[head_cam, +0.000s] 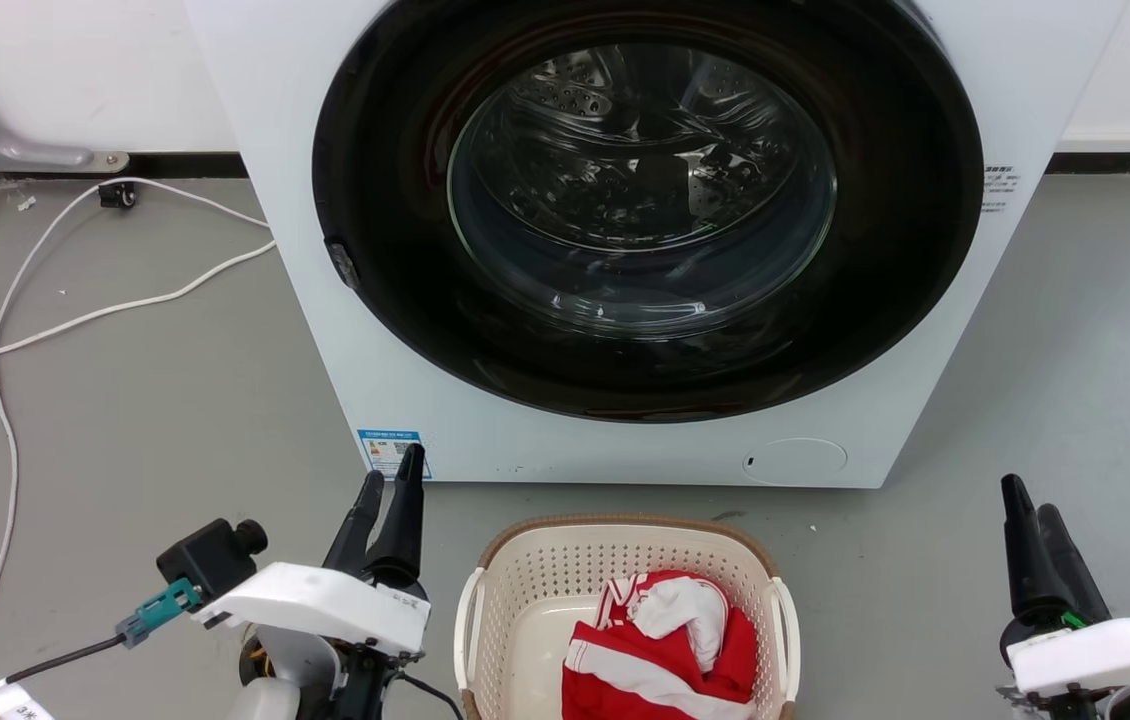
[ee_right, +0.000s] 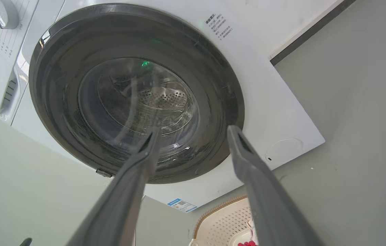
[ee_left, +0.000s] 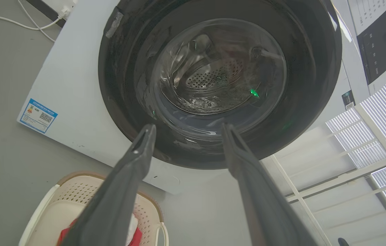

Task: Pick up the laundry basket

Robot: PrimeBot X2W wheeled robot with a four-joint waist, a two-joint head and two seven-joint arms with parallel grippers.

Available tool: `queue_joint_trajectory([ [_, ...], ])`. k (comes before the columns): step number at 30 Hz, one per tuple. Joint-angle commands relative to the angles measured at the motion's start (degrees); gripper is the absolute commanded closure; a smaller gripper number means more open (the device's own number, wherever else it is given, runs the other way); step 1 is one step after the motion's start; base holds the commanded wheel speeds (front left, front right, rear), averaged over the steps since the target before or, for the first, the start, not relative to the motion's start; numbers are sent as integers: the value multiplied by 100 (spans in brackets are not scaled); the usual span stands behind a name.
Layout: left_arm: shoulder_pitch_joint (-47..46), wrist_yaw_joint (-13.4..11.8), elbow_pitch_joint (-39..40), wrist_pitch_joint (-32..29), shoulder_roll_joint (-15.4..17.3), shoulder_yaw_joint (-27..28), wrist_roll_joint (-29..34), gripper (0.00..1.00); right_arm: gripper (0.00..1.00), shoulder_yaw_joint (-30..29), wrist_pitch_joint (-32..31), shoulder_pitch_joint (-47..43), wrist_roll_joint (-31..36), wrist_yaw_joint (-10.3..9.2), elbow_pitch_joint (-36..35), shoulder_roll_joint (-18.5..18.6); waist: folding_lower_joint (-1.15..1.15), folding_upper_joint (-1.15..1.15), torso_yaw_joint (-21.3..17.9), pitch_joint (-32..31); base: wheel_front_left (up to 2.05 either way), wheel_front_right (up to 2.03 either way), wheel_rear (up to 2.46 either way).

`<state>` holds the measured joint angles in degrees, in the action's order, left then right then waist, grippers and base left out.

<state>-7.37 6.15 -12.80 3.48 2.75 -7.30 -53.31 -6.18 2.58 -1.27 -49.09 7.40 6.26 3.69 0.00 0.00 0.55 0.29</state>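
A laundry area: front-loading washer (head_cam: 625,240) on grey floor (head_cam: 145,420).

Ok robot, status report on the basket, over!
Left tool open, right tool open, both empty. Laundry basket on floor between them, untouched, red-and-white cloth inside. Washer just behind it.

perforated plastic laundry basket (head_cam: 545,580), glossy glass door (head_cam: 640,190)

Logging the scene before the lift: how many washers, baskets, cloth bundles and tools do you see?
white front-loading washing machine: 1
cream perforated plastic laundry basket: 1
red-and-white crumpled cloth bundle, in the basket: 1
dark two-fingered tools, left tool and right tool, both open: 2
Total: 5
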Motion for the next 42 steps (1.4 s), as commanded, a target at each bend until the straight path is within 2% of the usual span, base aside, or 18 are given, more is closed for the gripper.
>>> queue_joint_trajectory([
  [1,-164,-19,50,55,19,-61,188,0,0,29,32,26,242,11,-131,51,0,0,4,-1,0,0,0],
  [22,-285,-163,-171,423,19,-487,1971,0,0,49,-16,-249,2275,12,-612,-38,0,0,91,2,0,0,0],
  [42,-340,-175,-382,710,20,-818,3101,0,0,47,-24,-484,3458,13,-989,-77,0,0,132,-6,0,0,0],
])
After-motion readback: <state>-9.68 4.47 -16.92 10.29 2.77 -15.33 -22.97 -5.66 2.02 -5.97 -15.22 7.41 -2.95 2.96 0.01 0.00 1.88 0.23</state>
